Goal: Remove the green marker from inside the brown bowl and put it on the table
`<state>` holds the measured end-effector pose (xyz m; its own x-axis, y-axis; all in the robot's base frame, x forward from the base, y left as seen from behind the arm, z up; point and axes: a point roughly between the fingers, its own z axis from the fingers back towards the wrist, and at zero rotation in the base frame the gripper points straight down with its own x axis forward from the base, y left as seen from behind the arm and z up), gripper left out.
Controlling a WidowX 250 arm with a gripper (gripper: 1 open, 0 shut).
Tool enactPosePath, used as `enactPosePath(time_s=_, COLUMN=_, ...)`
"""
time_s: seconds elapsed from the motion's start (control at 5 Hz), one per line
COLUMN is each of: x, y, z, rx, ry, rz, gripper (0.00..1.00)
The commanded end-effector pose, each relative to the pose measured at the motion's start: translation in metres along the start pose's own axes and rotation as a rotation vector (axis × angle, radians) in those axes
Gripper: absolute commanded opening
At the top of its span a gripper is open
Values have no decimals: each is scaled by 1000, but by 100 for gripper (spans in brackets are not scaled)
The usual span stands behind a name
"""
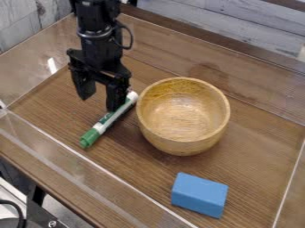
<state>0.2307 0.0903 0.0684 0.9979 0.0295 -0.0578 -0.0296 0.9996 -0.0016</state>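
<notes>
Jaws spread wide on the gripper (100,92), pointing straight down, nothing held. Just below it the green marker (109,119) lies flat on the table (48,98), cap end nearest the camera, beside the brown bowl (184,114).

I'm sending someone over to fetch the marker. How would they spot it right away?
Find the big tan wooden bowl on the dark table. Just left of it, under the robot's open hand, lies the green marker, flat on the wood. It is the only slim white stick with a green cap; the blue block is boxy.
</notes>
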Motion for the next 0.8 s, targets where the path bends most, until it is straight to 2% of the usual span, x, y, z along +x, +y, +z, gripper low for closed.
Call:
enactPosePath(time_s=0.0, x=9, y=8, z=26, rx=19, ry=-74, rz=18, gripper=100)
enactPosePath(time_s=0.2, x=9, y=10, z=38, rx=15, ry=-88, rz=28, gripper=100)
enactPosePath(time_s=0.6, x=1, y=10, z=77, rx=21, ry=-129, rz=20, gripper=100)
